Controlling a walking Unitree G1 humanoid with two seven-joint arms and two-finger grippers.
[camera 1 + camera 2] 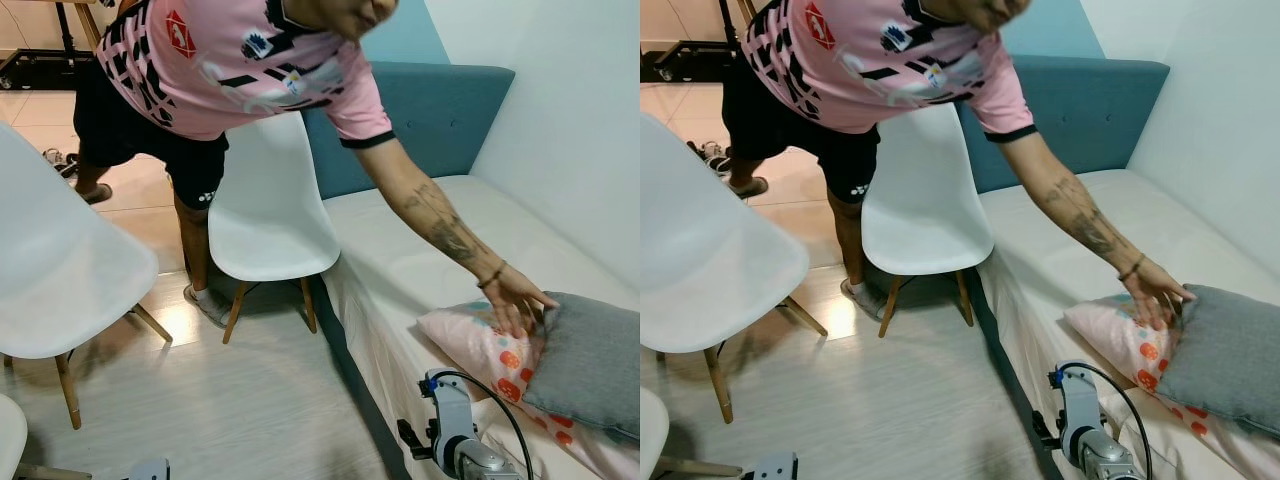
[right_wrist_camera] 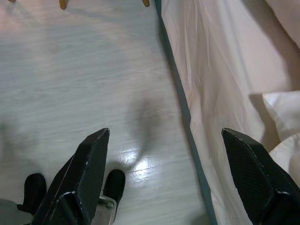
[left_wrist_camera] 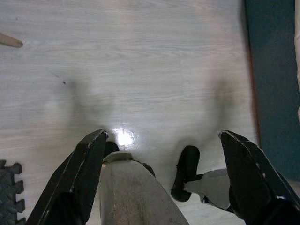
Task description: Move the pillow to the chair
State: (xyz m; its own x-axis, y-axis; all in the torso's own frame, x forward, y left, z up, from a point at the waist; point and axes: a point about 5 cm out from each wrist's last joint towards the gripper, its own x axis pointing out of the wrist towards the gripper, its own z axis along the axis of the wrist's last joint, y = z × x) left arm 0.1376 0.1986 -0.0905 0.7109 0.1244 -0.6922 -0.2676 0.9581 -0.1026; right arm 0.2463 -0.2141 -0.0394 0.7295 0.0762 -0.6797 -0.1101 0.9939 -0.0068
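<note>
Here, pale wood floor (image 1: 250, 400) runs beside a cream-covered bed (image 1: 440, 260); two white chairs (image 1: 265, 210) stand near. Person's hand (image 1: 515, 300) rests on the pink dotted pillow (image 1: 480, 345), partly buried under a grey cushion (image 1: 590, 365) and cut off at frame edge. Left gripper (image 3: 161, 178) hangs over open floor and right gripper (image 2: 164, 173) over the bed's edge, fingers spread wide, empty.

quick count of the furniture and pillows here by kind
white chairs: 3, one by the bed, one at the left, one showing just an edge at the bottom left corner
bed: 1
pillows: 2, grey and pink patterned
total: 6
</note>
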